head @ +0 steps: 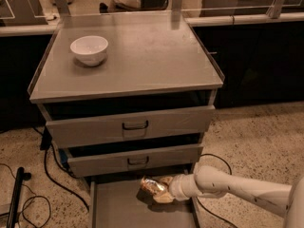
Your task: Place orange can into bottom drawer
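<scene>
Placement: orange can (pixel 152 186) held over bottom drawer (pixel 114 208)
Gripper (pixel 164 194) is closed on the can's right end, just above the drawer floor; thin dented shell looks light, crushable (likely slippery): squeeze mid-body, moderately.

arm (pixel 237 186) stretched low, claw (pixel 164 194) over the bottom drawer (pixel 121 209) gripping the orange can (pixel 150 186).

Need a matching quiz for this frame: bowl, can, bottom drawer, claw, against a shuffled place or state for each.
1 bowl
2 can
3 bottom drawer
4 claw

a pulled open
b on the cabinet top, rear left
c shut on the can, over the bottom drawer
d orange-gold, held above the drawer floor

Pairs: 1-b, 2-d, 3-a, 4-c
</scene>
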Available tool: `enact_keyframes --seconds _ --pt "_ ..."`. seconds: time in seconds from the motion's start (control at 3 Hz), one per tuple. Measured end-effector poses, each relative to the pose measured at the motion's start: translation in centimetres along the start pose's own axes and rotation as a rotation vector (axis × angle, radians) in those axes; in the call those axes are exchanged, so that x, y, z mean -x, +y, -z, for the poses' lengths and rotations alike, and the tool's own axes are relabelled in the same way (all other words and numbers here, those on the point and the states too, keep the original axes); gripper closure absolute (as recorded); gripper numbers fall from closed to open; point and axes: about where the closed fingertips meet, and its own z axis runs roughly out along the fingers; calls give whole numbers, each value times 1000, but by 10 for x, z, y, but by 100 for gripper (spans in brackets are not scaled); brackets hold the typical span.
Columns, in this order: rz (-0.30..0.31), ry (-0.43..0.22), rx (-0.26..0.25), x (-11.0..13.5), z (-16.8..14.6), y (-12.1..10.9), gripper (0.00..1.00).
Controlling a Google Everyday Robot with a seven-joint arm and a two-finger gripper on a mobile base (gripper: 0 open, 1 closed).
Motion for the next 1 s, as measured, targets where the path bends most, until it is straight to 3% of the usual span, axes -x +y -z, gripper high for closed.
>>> enact_keyframes --seconds 0.67,1.0 --pt "-12 4 12 -3 -6 0 100" --pt "-46 25 13 -21 -25 -9 100"
